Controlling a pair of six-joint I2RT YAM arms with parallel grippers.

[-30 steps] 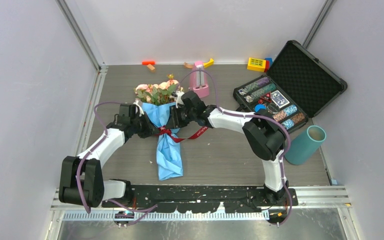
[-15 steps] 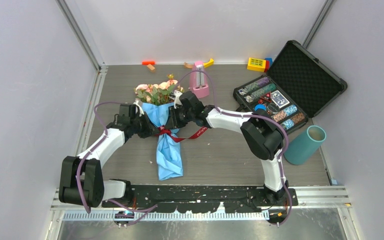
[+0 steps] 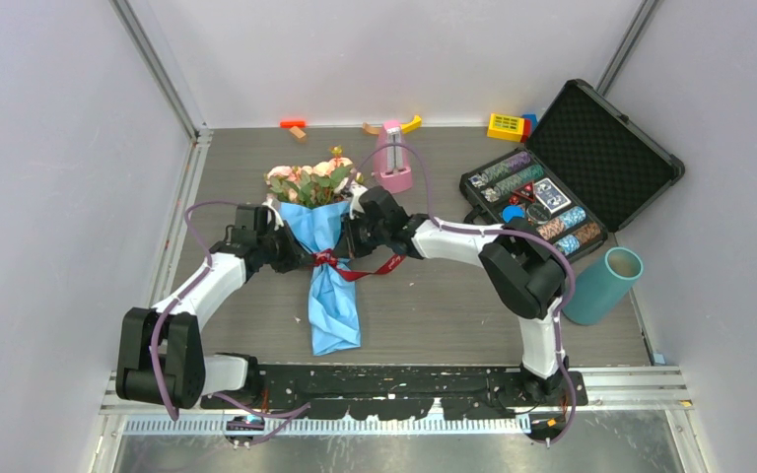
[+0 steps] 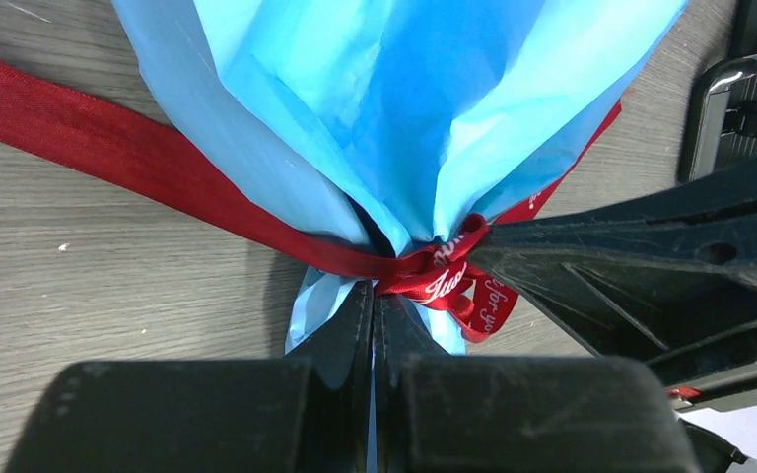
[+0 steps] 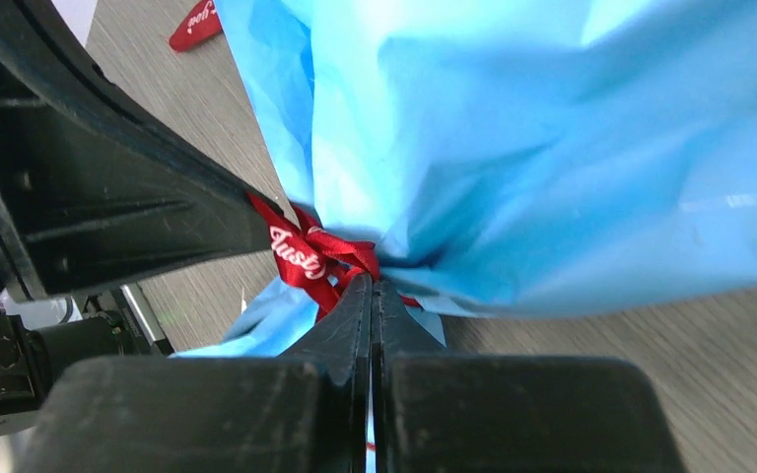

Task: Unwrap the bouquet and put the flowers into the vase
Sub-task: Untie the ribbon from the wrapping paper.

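The bouquet [image 3: 317, 225] narrows, crinkled paper cinched by satin ribbon [image 4: 158, 163], left claw [image 4: 372, 296] and right claw [image 5: 371, 288] closed there.

I see the left gripper [image 4: 373, 299] and right gripper [image 5: 372, 288] both pinched fully closed, tips close together, facing each other.

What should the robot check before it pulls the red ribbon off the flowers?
1. Left gripper shut at the bouquet neck: ok.
2. Right gripper shut at the ribbon knot: ok.
3. Ribbon truly pinched by the right gripper: cannot tell.
4. Knot undone: not ok, it is tied round the bouquet.
5. Vase mouth uncovered, ready for flowers: ok.
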